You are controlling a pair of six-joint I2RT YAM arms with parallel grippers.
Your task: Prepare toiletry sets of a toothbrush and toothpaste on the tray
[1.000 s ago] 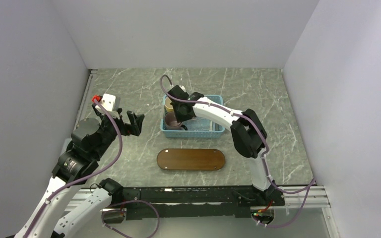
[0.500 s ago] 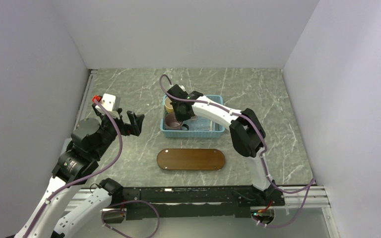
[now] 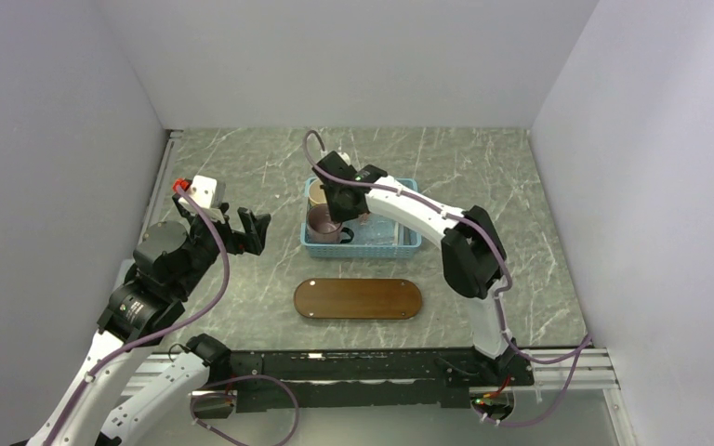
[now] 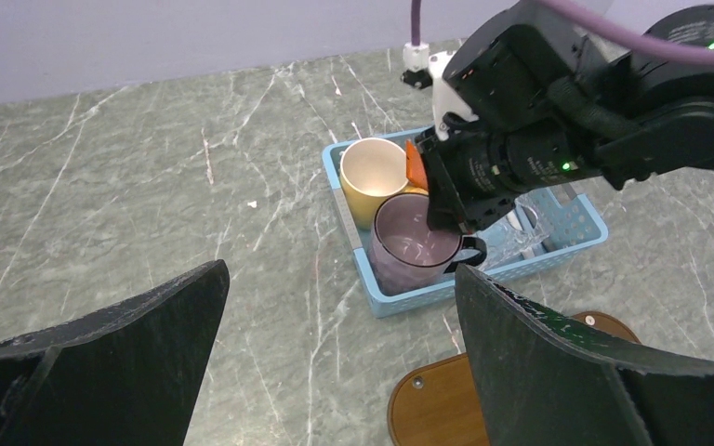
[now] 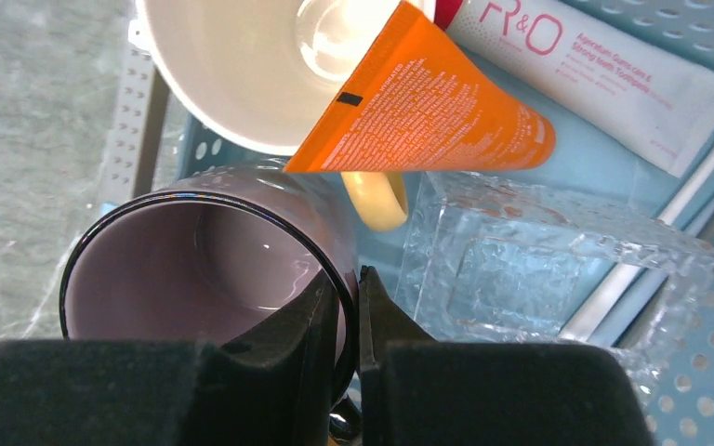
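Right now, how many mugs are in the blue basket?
2: cream mug in the far-left corner of the basket; purple mug just nearer, its rim between the jaws of the right gripper. The arm may hide more.

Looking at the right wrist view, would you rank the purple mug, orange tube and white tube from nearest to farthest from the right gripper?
1. purple mug, lower left, its rim pinched by the right gripper.
2. orange tube, above, centre.
3. white tube, top right, beyond the orange one.
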